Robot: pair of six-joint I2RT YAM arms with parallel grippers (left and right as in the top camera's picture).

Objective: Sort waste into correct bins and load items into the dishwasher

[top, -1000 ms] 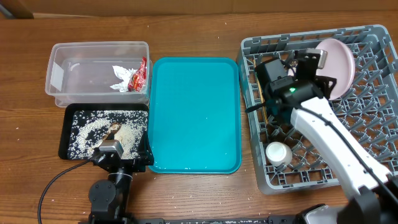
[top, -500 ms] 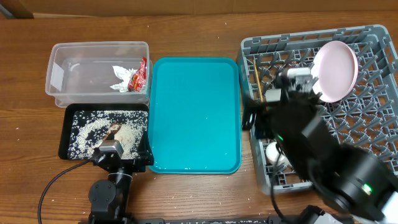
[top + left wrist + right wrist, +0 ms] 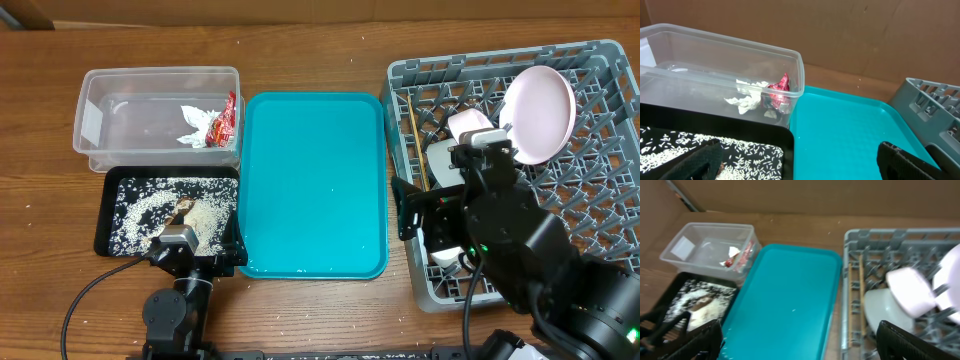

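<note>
The grey dishwasher rack [image 3: 600,60] holds the pink-white plate [image 3: 540,110] on edge. A white bowl [image 3: 443,158], a smaller bowl [image 3: 470,125] and the chopsticks [image 3: 415,130] lie beside the plate. My right gripper [image 3: 800,347] hangs open and empty above the rack's front left. In the clear tub [image 3: 100,95] lie the white tissue [image 3: 192,125] and the red wrapper [image 3: 225,120]. Rice [image 3: 150,205] and a brown scrap [image 3: 183,208] are in the black tray [image 3: 105,215]. My left gripper [image 3: 805,165] stands open over the black tray's near right corner, with nothing in it.
The bare teal tray [image 3: 315,180] lies between the bins and the rack. A white cup [image 3: 447,252] stands in the rack's front left, partly under the right arm [image 3: 520,250]. A cable [image 3: 90,290] runs from the left arm across the wooden table.
The right gripper has opened and drawn back from beside the plate toward the rack's front left. White bowls now show where it was. The left arm has not moved.
</note>
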